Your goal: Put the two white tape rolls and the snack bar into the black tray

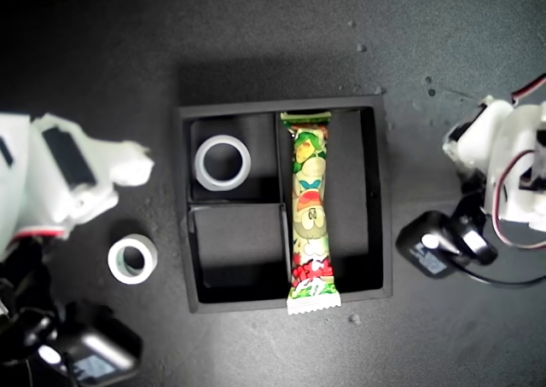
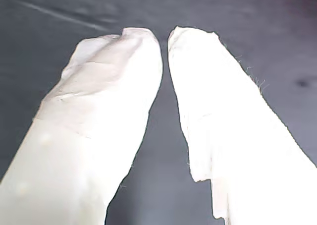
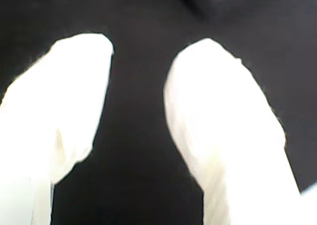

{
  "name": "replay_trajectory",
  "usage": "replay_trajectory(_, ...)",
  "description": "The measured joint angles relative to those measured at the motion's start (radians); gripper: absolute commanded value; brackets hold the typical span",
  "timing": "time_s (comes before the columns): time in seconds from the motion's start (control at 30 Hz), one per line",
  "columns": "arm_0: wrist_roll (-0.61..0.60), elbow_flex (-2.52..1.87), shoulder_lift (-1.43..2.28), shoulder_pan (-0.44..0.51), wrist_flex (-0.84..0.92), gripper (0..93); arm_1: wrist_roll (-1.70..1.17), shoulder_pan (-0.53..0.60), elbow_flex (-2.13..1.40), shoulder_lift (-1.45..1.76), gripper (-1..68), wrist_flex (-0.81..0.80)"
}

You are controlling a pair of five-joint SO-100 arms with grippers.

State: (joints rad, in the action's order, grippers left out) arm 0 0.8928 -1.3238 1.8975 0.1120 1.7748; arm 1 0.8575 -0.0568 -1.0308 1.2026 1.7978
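1. The black tray lay in the middle of the dark table. The snack bar lay in its long compartment, on the exterior view's right side, with one crimped end over the near wall.
2. The larger tape roll lay flat in one small compartment; the other small compartment held nothing.
3. The smaller tape roll lay on the table just outside the tray, at the exterior view's left, near a white arm.
4. My first gripper had its fingertips almost together, holding nothing.
5. My second gripper had its fingers apart, over bare dark surface.
6. I could not tell which arm was which.
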Motion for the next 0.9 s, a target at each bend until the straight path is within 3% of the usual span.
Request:
replay_trajectory(0.27,0.261,-0.557,0.371,0.133,-0.233,10.4,0.204,0.021,-0.453,0.403,-0.2,-0.095)
replay_trajectory(0.5,0.360,-0.861,0.491,0.241,-0.440,14.5,0.350,0.048,-0.853,0.655,-0.3,-0.272)
replay_trajectory(0.7,0.431,-0.937,0.476,0.322,-0.569,14.5,0.472,0.043,-1.273,0.985,-0.3,-0.512)
replay_trajectory(0.9,0.463,-0.942,0.423,0.393,-0.650,14.5,0.532,0.040,-1.468,1.141,-0.3,-0.658)
